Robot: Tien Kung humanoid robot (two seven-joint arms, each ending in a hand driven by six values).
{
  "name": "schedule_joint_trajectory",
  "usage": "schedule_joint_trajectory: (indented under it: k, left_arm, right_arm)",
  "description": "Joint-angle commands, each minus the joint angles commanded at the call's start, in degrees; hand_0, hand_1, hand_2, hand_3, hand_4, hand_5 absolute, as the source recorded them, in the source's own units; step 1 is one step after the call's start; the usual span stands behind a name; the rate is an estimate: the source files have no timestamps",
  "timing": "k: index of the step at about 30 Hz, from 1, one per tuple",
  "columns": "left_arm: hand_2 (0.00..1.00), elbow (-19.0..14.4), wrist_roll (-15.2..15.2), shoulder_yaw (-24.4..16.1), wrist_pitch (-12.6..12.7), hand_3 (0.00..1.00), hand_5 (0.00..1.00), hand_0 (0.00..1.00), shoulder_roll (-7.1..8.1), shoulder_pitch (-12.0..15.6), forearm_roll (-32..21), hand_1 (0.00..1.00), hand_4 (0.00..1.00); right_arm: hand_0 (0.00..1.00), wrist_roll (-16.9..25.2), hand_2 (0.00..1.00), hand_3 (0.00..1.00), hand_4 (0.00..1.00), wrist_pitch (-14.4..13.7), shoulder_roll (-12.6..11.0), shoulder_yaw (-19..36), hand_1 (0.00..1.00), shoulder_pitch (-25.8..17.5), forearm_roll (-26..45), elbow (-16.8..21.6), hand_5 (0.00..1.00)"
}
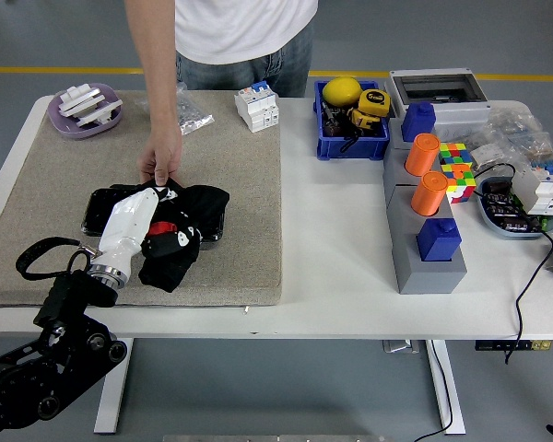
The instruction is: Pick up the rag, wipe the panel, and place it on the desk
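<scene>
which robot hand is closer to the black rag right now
Left. The left hand lies on the black rag, pressing it onto the panel. The right hand is out of view.

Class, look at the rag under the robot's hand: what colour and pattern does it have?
The rag is plain black, seen in the head view.

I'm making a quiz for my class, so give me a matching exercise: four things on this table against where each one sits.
Things:
1. rag
2. yellow ball
3. puzzle cube
4. purple dish

Places:
A. in the blue bin
B. far left corner of the mat
C. on the black panel, under the left hand
D. right of the orange cylinders

Pairs: 1-C, 2-A, 3-D, 4-B
</scene>
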Motion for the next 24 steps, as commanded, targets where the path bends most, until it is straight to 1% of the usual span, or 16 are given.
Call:
schedule_joint_trajectory:
  k: [4, 12, 14, 17, 24]
  left_arm:
    - [0.457, 1.4, 0.66, -2.12, -0.23, 0.401, 0.002, 0.267, 0.38, 0.08, 0.25, 0.137, 0.09]
    - [0.457, 3.98, 0.7, -5.51, 0.07, 0.401, 0.002, 0.268, 1.28, 0.33, 0.39, 0.137, 0.085]
    - [0.457, 3.98, 0.68, -6.05, 0.14, 0.401, 0.002, 0.268, 1.91, 0.29, -1.0, 0.137, 0.085]
    - [0.457, 4.03, 0.88, -6.53, 0.16, 0.4, 0.002, 0.27, 2.8, -0.08, -1.46, 0.137, 0.078]
    - [0.456, 4.58, 0.98, -8.38, 0.58, 0.402, 0.002, 0.273, 4.25, -0.51, -1.15, 0.137, 0.074]
  right_arm:
    - [0.712, -0.05, 0.693, 0.64, 0.998, 0.02, 0.03, 0.1, 0.668, -0.01, -0.16, 0.0, 0.567]
    - [0.712, -0.09, 0.692, 0.641, 0.998, 0.04, 0.06, 0.2, 0.667, -0.07, -0.3, -0.01, 0.567]
    - [0.712, -0.07, 0.692, 0.641, 0.998, 0.02, 0.07, 0.18, 0.667, -0.11, -0.21, 0.0, 0.567]
    - [0.713, -0.19, 0.693, 0.641, 0.998, 0.04, 0.04, 0.36, 0.667, -0.09, -0.51, 0.02, 0.566]
    - [0.714, -0.14, 0.693, 0.641, 0.998, 0.04, -0.03, 0.24, 0.667, 0.06, -0.33, 0.03, 0.566]
